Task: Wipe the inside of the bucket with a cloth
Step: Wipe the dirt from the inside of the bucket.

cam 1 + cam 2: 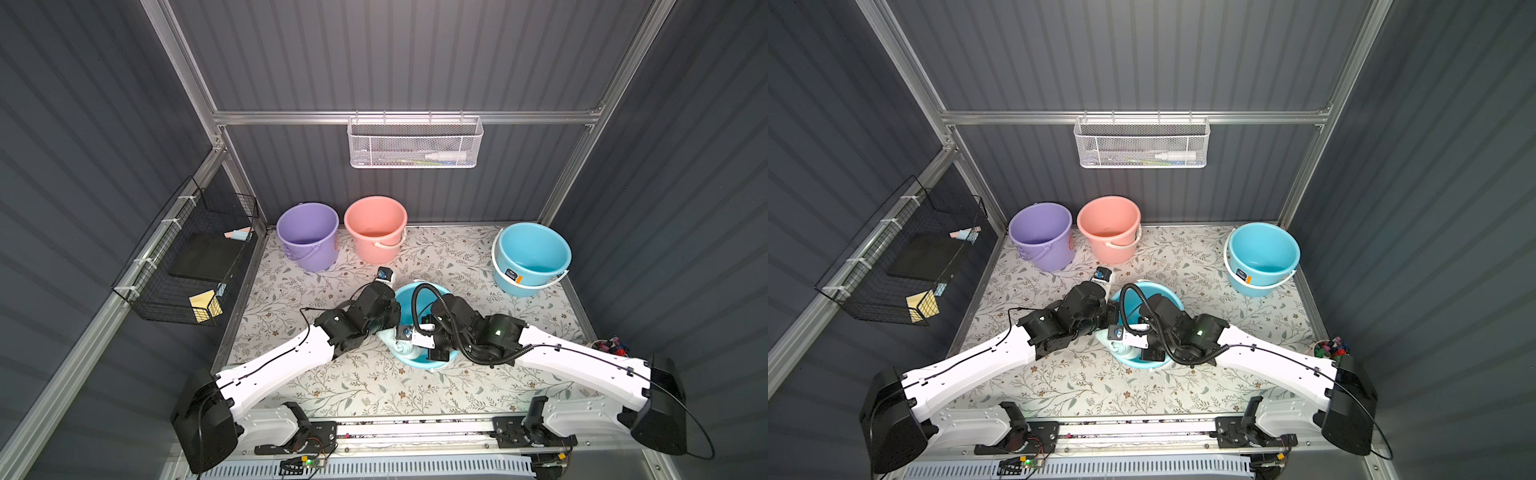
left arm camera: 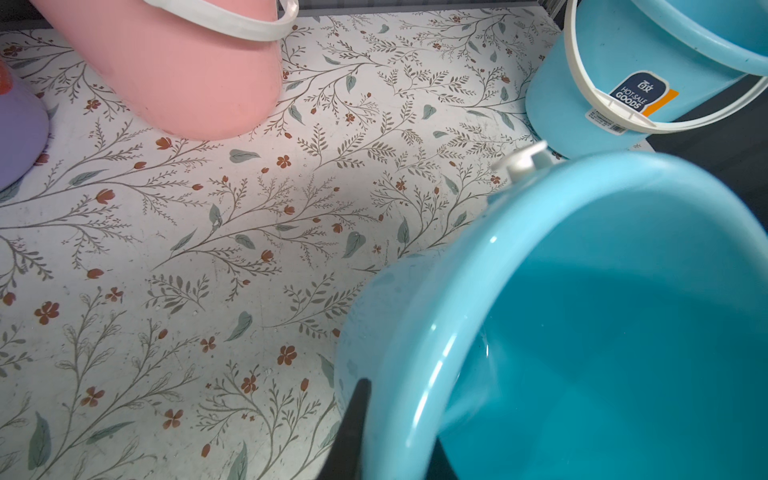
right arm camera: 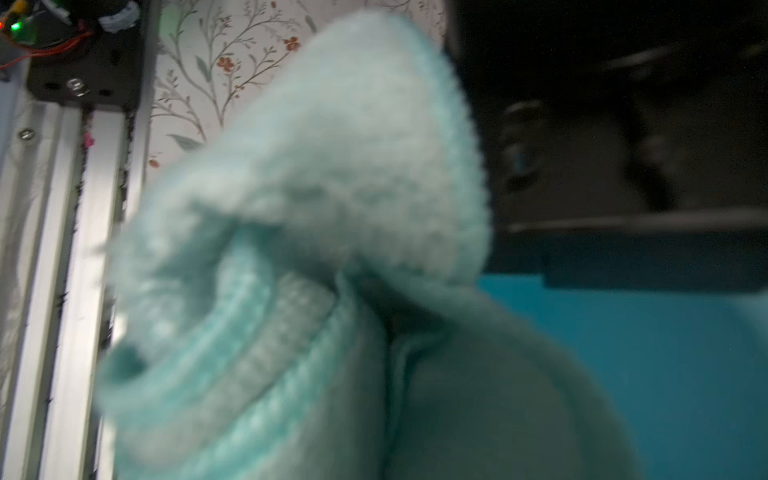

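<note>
Reading "HOT-SALE GOODS" on the upper-right blue bucket (image 2: 602,54); my left hand (image 2: 399,419) pinches the near bucket (image 2: 582,232) by its rim, right hand (image 1: 417,352) pinches the cloth (image 3: 311,187).

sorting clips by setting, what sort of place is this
Probably a staged robot test booth rather than a real room: ribbed wall panels on aluminium framing, a white mesh basket hung up, a purple bucket and pink bucket on a floral tabletop.

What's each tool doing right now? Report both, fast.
Left tool: closed on the rim of the centre blue bucket.
Right tool: closed, holding the cloth; its fingers are hidden by the fabric.
</note>
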